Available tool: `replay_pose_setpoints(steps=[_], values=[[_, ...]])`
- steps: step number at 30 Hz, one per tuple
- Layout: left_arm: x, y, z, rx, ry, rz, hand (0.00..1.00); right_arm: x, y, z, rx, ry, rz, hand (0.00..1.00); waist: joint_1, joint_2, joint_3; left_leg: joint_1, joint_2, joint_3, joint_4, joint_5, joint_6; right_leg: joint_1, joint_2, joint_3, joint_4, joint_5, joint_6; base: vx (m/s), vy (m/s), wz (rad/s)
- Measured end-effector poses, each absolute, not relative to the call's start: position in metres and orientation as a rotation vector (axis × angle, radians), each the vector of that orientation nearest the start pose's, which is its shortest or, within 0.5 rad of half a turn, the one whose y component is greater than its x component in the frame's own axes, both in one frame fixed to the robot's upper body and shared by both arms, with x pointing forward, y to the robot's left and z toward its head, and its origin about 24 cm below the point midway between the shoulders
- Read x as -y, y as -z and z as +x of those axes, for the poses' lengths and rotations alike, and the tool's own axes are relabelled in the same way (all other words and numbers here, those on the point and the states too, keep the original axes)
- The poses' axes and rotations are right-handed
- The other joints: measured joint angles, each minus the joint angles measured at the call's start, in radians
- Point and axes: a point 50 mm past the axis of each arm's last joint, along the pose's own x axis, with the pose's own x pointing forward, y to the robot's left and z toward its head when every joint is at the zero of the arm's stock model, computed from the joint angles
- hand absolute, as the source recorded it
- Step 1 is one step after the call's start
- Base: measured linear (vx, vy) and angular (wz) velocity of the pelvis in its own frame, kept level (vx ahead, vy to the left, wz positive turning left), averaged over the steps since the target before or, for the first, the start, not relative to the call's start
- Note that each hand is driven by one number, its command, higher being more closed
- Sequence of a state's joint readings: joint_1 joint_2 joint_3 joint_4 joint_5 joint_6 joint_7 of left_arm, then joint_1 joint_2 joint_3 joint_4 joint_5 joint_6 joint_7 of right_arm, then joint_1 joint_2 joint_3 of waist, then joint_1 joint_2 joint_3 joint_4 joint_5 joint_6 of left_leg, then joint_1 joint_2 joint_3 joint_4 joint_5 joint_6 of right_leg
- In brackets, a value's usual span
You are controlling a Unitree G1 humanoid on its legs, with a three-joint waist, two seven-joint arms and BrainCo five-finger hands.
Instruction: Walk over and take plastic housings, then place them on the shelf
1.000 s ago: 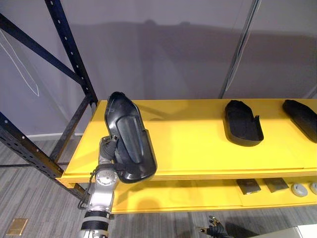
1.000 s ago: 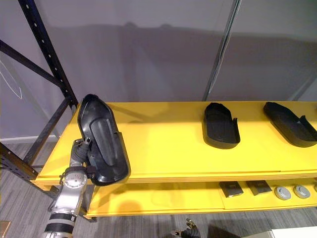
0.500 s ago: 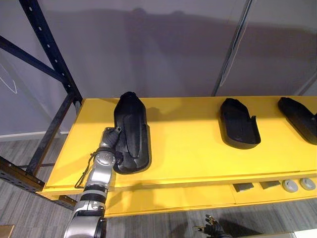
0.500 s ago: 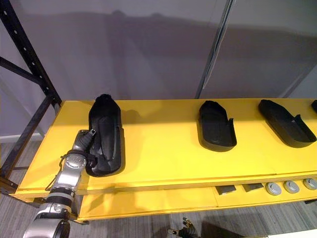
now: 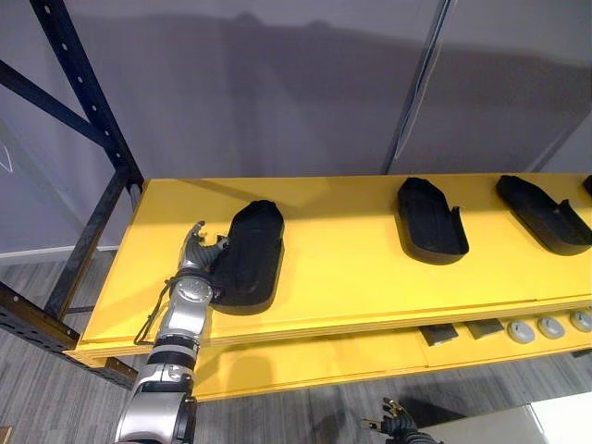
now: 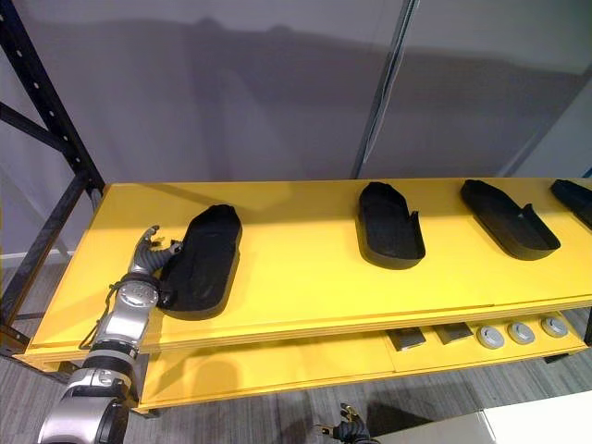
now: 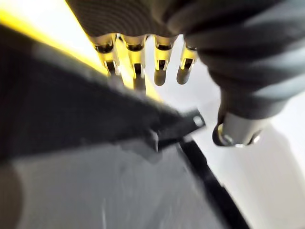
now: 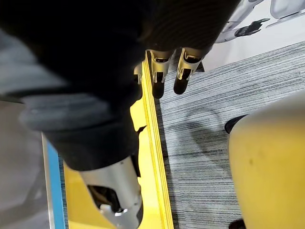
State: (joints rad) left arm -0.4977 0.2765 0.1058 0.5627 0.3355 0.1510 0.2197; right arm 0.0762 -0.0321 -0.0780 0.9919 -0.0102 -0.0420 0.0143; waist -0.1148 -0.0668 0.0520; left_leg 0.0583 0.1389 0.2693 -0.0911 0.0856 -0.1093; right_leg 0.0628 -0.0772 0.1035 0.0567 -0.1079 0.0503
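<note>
The left robot hand point(image 5: 197, 256) sits low over the yellow shelf point(image 5: 351, 277), fingers straight and spread, thumb apart, gripping nothing. The plastic housing point(image 5: 250, 257) lies flat on the shelf immediately to that hand's right, its long axis running from the front edge toward the rear; contact cannot be confirmed. The left arm is plainly the nearer, the right robot hand point(image 8: 183, 71) hanging low before the shelf with relaxed fingers, so a lift and reach forward, still beside the housing, appears next.

The black housing point(image 5: 248, 257), held tilted up a second before, was laid flat on the yellow shelf point(image 5: 351, 277), and the left robot hand point(image 5: 196, 252) let go, fingers spread beside it.
</note>
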Motion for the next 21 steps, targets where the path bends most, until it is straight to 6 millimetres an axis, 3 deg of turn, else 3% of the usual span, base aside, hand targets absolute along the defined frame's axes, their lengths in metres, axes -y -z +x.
replay_pose_setpoints(steps=[3, 9, 14, 18, 19, 21], values=[[-0.234, -0.078, 0.34, -0.093, -0.394, 0.533, 0.0, 0.174, 0.156, 0.112, -1.024, 0.091, 0.013, 0.0, 0.005, -0.001, 0.0, 0.0, 0.0, 0.0, 0.004, 0.0, 0.0, 0.004, 0.0, -0.001, -0.002, 0.0, 0.0, 0.06, 0.001, 0.01], [-0.206, -0.119, 0.338, 0.139, -0.428, 0.395, 0.0, 0.175, 0.157, 0.11, -1.031, 0.091, 0.004, 0.0, 0.019, 0.0, 0.003, 0.004, 0.001, -0.017, 0.004, 0.0, 0.0, 0.029, 0.003, -0.011, -0.013, 0.0, -0.002, 0.05, -0.01, 0.06], [-0.185, -0.149, 0.31, 0.38, -0.402, 0.322, 0.0, 0.178, 0.157, 0.11, -1.033, 0.095, -0.002, 0.0, 0.021, 0.001, 0.004, 0.014, 0.003, -0.026, 0.005, 0.001, 0.001, 0.041, 0.003, -0.003, -0.01, 0.0, -0.002, 0.0, -0.002, 0.01], [-0.17, -0.141, 0.27, 0.451, -0.358, 0.271, 0.0, 0.181, 0.157, 0.108, -1.033, 0.12, 0.003, 0.0, 0.032, 0.008, 0.008, 0.014, 0.004, -0.029, 0.004, -0.003, 0.001, 0.04, 0.004, -0.002, -0.004, 0.0, -0.002, -0.08, 0.009, 0.02], [-0.167, -0.134, 0.258, 0.441, -0.349, 0.253, 1.0, 0.183, 0.157, 0.106, -1.036, 0.131, 0.001, 0.0, 0.04, 0.012, 0.011, 0.014, 0.004, -0.029, 0.004, -0.006, 0.001, 0.04, 0.003, -0.001, -0.004, -0.001, -0.001, -0.1, 0.015, 0.0], [-0.162, -0.121, 0.239, 0.414, -0.329, 0.236, 1.0, 0.185, 0.157, 0.103, -1.034, 0.15, 0.006, 0.0, 0.052, 0.017, 0.014, 0.015, 0.004, -0.031, 0.0, -0.01, 0.001, 0.039, 0.003, 0.0, 0.003, -0.006, 0.004, -0.11, 0.009, 0.02]])
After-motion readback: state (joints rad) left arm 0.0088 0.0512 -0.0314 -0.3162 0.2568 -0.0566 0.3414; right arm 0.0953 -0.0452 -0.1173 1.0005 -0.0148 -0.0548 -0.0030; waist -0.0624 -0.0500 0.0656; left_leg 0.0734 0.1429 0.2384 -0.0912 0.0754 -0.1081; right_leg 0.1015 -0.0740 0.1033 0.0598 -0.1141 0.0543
